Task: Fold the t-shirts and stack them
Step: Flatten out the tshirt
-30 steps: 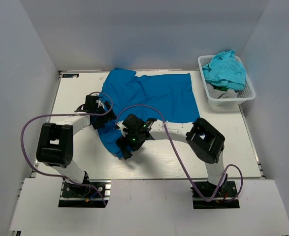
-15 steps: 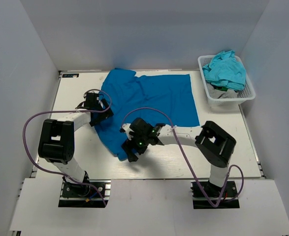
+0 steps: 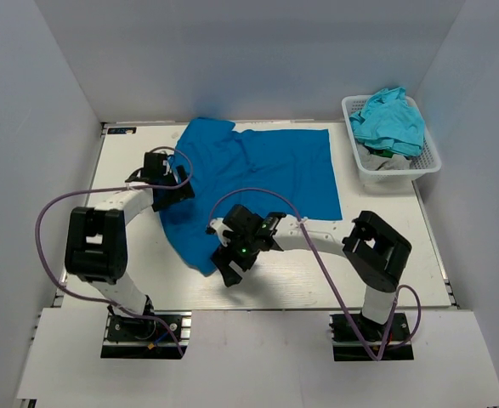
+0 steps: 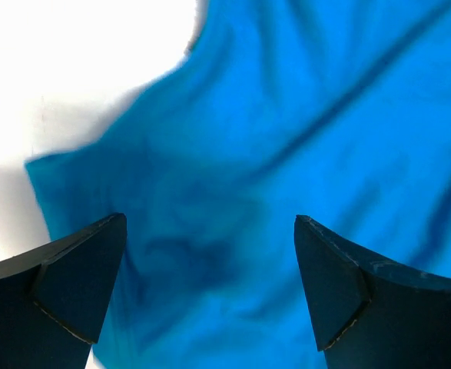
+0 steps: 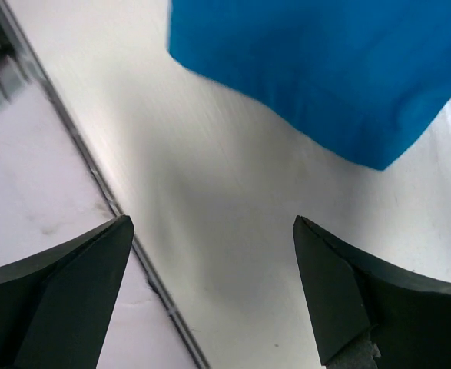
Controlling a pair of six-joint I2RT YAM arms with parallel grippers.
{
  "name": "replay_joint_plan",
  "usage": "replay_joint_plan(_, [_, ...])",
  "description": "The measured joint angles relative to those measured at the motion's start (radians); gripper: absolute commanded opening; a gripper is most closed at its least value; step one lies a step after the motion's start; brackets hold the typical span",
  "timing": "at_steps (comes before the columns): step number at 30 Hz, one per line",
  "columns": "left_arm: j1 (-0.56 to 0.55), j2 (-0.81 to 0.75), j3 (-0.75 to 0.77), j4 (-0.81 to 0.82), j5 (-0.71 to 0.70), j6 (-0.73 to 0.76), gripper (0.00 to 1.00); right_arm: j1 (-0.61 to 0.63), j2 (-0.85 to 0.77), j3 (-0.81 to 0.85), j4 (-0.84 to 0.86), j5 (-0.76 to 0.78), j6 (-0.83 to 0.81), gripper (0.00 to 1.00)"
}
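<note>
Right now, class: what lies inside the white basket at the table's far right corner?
Crumpled turquoise t-shirts fill the white basket, heaped above its rim. Whatever lies beneath them is only partly covered.

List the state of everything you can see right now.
blue shirt: spread out, unfolded, near corner rumpled
teal shirts: crumpled in the basket
basket: upright, filled
left end effector: open, over the blue shirt
right end effector: open, over bare table beside the blue shirt's corner
</note>
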Motion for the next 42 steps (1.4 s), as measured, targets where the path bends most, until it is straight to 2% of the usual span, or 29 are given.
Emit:
replay_joint_plan(6, [-0.010, -0.139, 0.074, -0.123, -0.007, 0.006, 1.00, -0.022, -0.040, 0.103, -0.036, 0.108, 0.090, 0.90])
replay_joint_plan(10, [-0.008, -0.125, 0.211, -0.157, -0.019, 0.012, 1.00, -0.146, -0.106, 0.120, -0.072, 0.218, 0.149, 0.90])
replay_joint_plan(18, [-0.011, 0.171, 0.449, -0.138, 0.077, 0.031, 1.00, -0.499, -0.130, 0.124, -0.109, 0.338, 0.159, 0.90])
replay_joint_plan(24, [-0.010, 0.451, 0.664, -0.214, 0.114, 0.065, 1.00, -0.645, 0.009, 0.230, -0.123, 0.330, 0.142, 0.90])
replay_joint_plan(27, [-0.010, 0.506, 0.691, -0.234, 0.123, 0.081, 1.00, -0.700, 0.103, 0.304, -0.120, 0.289, 0.136, 0.90])
replay_joint_plan(32, [-0.004, 0.490, 0.659, -0.217, 0.092, 0.095, 1.00, -0.770, 0.221, 0.346, -0.112, 0.226, 0.135, 0.90])
replay_joint_plan(42, [0.025, 0.525, 0.707, -0.230, -0.058, 0.194, 1.00, -0.818, 0.243, 0.320, -0.084, 0.191, 0.143, 0.90])
